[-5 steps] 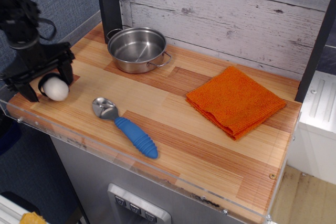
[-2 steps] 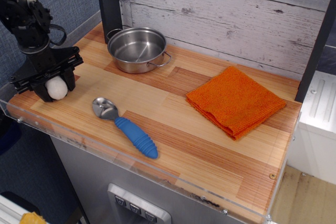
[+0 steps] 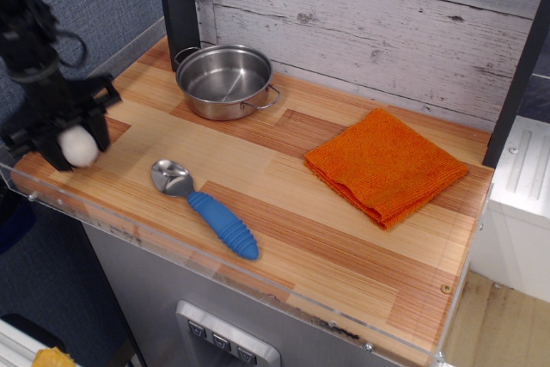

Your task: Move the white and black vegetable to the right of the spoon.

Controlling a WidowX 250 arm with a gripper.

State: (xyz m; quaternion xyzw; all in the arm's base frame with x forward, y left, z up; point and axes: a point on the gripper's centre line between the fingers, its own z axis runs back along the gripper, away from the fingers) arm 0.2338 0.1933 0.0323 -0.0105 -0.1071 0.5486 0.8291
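Note:
The white and black vegetable [image 3: 80, 146] shows as a white egg-shaped lump at the far left of the wooden table [image 3: 292, 221]; its black band is hidden by the fingers. My black gripper [image 3: 76, 150] is shut on it from above, one finger on each side, and looks blurred with motion. I cannot tell whether the lump touches the wood. The spoon [image 3: 206, 210], with a shiny metal bowl and a ribbed blue handle, lies to the right of the lump near the front edge, handle pointing front right.
A steel pot [image 3: 225, 82] stands at the back left. A folded orange cloth [image 3: 387, 165] lies at the right. A clear plastic lip runs along the table's front edge. A grey plank wall stands behind.
The gripper stood open astride the lump, then shut on it. It has now shifted slightly left with the lump. The spoon, pot and cloth have not moved.

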